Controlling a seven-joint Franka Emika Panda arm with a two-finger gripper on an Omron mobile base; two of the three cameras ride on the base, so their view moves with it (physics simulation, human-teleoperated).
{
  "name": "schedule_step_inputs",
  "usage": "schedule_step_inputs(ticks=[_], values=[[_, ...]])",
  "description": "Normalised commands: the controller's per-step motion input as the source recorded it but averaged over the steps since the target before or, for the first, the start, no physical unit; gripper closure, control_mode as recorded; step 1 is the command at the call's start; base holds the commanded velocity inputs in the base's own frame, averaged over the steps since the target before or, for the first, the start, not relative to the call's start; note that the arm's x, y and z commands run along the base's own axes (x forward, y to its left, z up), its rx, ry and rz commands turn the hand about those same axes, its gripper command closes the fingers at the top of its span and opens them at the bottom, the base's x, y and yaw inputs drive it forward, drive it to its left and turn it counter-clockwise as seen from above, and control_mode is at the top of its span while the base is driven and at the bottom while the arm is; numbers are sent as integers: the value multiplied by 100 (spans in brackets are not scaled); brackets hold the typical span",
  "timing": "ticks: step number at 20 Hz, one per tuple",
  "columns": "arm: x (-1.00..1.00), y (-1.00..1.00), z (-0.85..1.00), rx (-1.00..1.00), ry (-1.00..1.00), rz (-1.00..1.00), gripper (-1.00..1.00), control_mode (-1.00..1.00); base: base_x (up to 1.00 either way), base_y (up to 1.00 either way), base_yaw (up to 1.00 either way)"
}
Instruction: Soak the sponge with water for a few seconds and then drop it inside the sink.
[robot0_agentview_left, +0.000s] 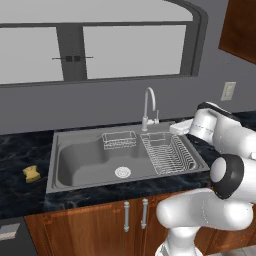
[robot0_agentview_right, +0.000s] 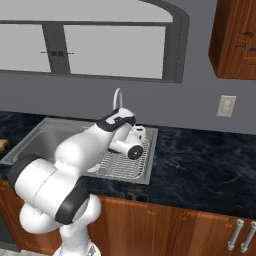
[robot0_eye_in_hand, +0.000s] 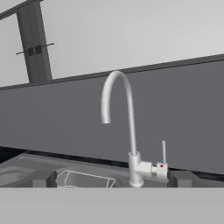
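Observation:
The sponge (robot0_agentview_left: 32, 173), a small yellow block, lies on the black counter left of the sink (robot0_agentview_left: 80, 160), far from my hand. My gripper (robot0_agentview_left: 180, 126) hovers at the sink's back right corner, over the wire dish rack (robot0_agentview_left: 167, 153) and just right of the faucet (robot0_agentview_left: 148, 107). In the hand view its two dark fingertips (robot0_eye_in_hand: 43, 178) stand wide apart with nothing between them, so the gripper (robot0_eye_in_hand: 112, 180) is open. It faces the curved faucet (robot0_eye_in_hand: 124, 127) and its small lever handle (robot0_eye_in_hand: 163, 159). No water runs from the spout.
A small wire basket (robot0_agentview_left: 119, 139) hangs at the sink's back wall, and the round drain (robot0_agentview_left: 122, 172) sits in the basin floor. Behind the faucet rise a grey wall and a window. Black counter (robot0_agentview_right: 200, 170) stretches to the right of the sink, with a wall outlet (robot0_agentview_right: 226, 105) above it.

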Motion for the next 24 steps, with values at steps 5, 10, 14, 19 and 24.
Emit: schedule_step_inputs(ticks=[5,10,14,19,24], values=[[12,0,0,0,0,5,-100,-100,0,0,0],[12,0,0,0,-1,7,-100,-100,0,0,0],[19,0,0,0,-3,5,-100,-100,0,0,0],[24,0,0,0,-1,2,-100,-100,0,0,0],[22,0,0,0,0,2,-100,-100,0,0,0]])
